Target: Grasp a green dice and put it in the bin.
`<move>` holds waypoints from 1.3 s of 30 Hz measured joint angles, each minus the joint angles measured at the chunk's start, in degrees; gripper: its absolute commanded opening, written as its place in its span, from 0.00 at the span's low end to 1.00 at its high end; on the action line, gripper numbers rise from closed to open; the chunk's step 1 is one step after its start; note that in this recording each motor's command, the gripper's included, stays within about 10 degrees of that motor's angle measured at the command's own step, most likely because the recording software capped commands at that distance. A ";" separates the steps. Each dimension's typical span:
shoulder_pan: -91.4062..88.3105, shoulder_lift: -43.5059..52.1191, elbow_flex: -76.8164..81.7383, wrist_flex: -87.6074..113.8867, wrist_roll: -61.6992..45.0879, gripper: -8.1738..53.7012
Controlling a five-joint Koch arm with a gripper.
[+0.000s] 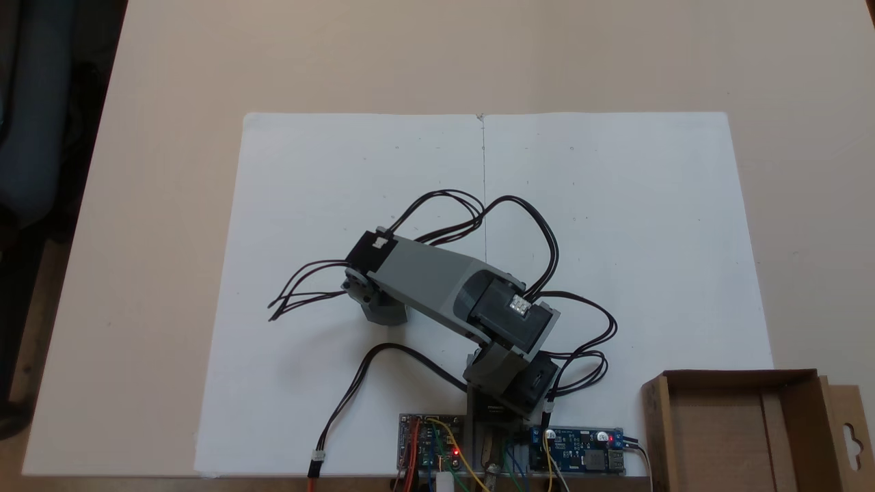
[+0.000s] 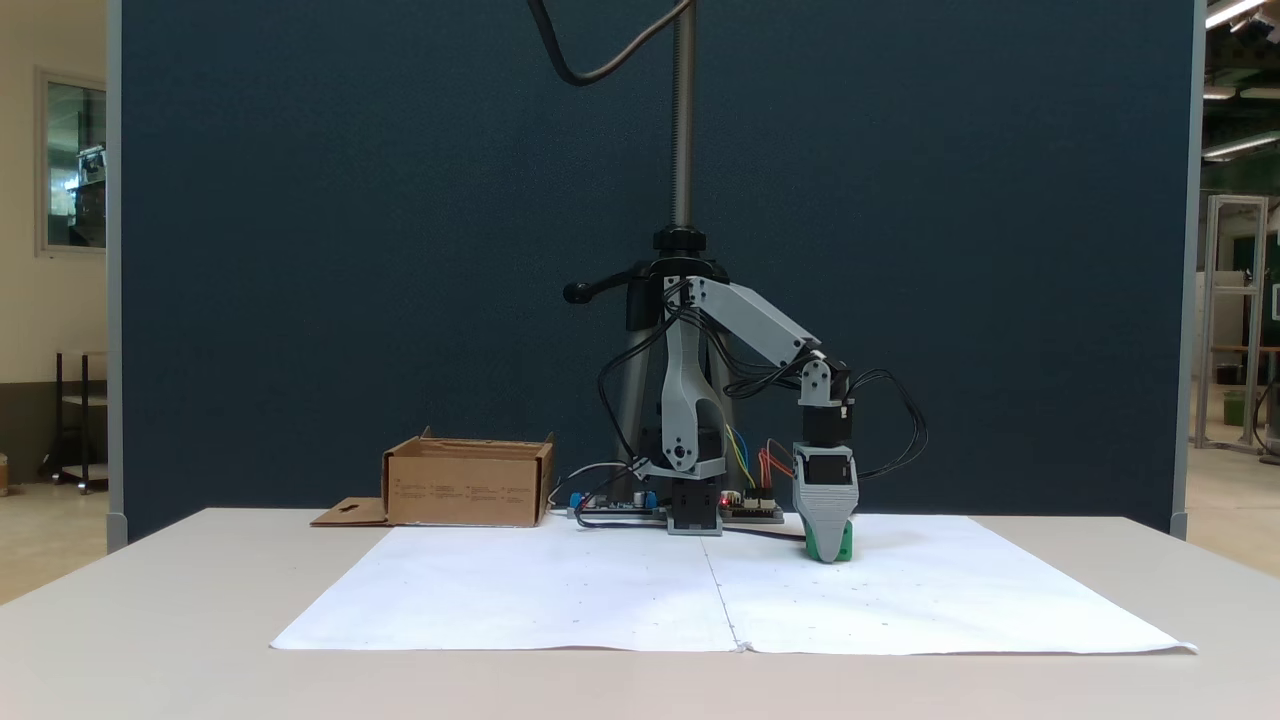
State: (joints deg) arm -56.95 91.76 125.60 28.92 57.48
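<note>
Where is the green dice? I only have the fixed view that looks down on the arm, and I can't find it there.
Observer: In a fixed view, the green dice is right at the tip of the hand, beneath the arm.
Operator: Is it off the table?
Observer: It seems not. The dice looks to be resting on the white paper.
Operator: Is the hand closed on it?
Observer: I cannot tell. The hand points straight down, and its gray finger faces the camera and hides part of the dice.
</note>
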 measured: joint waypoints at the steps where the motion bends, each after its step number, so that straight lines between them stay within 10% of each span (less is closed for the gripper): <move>1: 0.00 0.00 0.00 0.00 0.00 0.50; 4: 0.00 0.00 0.00 0.00 0.00 0.33; 25: 8.96 1.14 -8.35 0.09 -2.02 0.32; 39: 52.91 -3.52 -41.66 10.11 -33.40 0.32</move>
State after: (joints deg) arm -4.04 88.24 83.94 39.02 24.08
